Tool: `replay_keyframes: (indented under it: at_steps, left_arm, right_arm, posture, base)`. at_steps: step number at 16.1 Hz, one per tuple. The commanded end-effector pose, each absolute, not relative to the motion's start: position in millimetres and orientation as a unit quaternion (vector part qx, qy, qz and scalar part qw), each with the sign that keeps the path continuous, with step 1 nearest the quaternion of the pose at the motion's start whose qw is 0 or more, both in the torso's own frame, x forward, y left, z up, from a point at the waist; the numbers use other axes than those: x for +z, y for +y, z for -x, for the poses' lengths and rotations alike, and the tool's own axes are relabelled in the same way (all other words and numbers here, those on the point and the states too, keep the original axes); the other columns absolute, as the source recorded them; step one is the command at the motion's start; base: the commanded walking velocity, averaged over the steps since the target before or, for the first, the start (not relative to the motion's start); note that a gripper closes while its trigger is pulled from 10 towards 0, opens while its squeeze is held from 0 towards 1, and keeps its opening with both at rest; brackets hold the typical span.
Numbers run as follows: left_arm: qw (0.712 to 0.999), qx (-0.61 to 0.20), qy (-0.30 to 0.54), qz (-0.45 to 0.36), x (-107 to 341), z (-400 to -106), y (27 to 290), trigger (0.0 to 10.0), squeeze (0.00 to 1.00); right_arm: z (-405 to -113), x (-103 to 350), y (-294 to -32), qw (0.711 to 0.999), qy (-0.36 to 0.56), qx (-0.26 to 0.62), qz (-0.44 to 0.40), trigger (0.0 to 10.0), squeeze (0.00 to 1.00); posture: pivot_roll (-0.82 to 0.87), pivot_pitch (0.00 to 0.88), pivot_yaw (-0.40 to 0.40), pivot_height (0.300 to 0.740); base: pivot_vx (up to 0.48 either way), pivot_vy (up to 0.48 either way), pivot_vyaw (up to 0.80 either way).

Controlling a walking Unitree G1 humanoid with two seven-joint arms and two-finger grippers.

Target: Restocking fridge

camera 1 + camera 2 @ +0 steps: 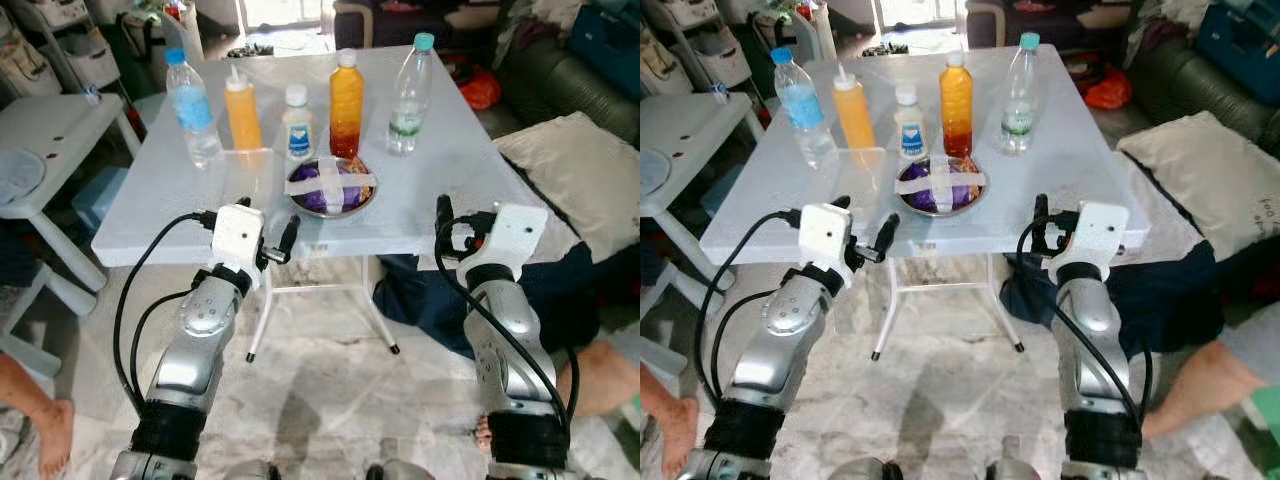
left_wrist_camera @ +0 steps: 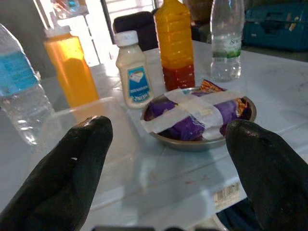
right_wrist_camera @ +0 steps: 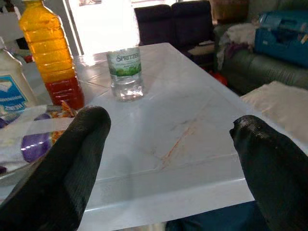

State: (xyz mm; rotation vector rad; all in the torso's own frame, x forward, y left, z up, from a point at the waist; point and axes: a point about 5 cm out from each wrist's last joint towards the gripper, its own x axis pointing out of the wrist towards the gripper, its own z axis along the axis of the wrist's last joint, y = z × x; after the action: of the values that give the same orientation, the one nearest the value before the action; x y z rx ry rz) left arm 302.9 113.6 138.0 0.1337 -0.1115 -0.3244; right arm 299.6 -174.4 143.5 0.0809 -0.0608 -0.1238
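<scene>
A white table [image 1: 440, 200] holds a row of bottles: a blue-labelled water bottle [image 1: 190, 105], an orange squeeze bottle [image 1: 243, 108], a small white sauce bottle [image 1: 297, 122], a tall orange-and-red bottle [image 1: 346, 105] and a clear water bottle with a teal cap [image 1: 410, 95]. In front of them sits a metal bowl [image 1: 333, 185] with a taped purple packet [image 2: 192, 113]. My left gripper [image 1: 268, 222] hovers open at the table's front edge, just left of the bowl. My right gripper [image 1: 462, 215] is open at the front right edge, facing the clear bottle [image 3: 125, 72].
A white side table [image 1: 50, 130] stands to the left. A person's foot [image 1: 45, 430] is at the lower left, and a leg [image 1: 600, 370] with dark clothing at the right. A pale cushion [image 1: 580, 170] and a sofa lie to the right.
</scene>
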Motion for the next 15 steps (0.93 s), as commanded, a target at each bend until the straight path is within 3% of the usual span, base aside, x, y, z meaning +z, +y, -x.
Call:
replay_keyframes:
  at_steps: [1, 5, 7, 15]
  left_arm:
    - [0.982, -0.169, -0.056, -0.068, 143, -303, 112, 10.0, 0.00]
    - [0.981, -0.174, -0.055, -0.072, 143, -302, 111, 10.0, 0.00]
    - [0.982, -0.159, -0.050, -0.089, 149, -296, 127, 10.0, 0.00]
    - [0.983, -0.122, 0.002, -0.138, 133, -271, 157, 10.0, 0.00]
  right_arm:
    - [-306, 150, -167, 0.996, -0.037, -0.049, -0.061, 10.0, 0.00]
    - [-308, 150, -166, 0.996, -0.036, -0.046, -0.072, 10.0, 0.00]
    - [-334, 165, -136, 0.985, -0.028, -0.018, -0.167, 10.0, 0.00]
    - [-363, 174, -111, 0.978, 0.004, -0.009, -0.206, 10.0, 0.00]
  posture:
    - [-0.05, 0.000, 0.102, 0.740]
    - [-0.05, 0.000, 0.111, 0.740]
    - [0.03, 0.070, 0.124, 0.740]
    - [0.07, 0.102, 0.106, 0.740]
  base:
    - [0.000, 0.000, 0.00]
    - [0.000, 0.000, 0.00]
    - [0.000, 0.000, 0.00]
    - [0.000, 0.000, 0.00]
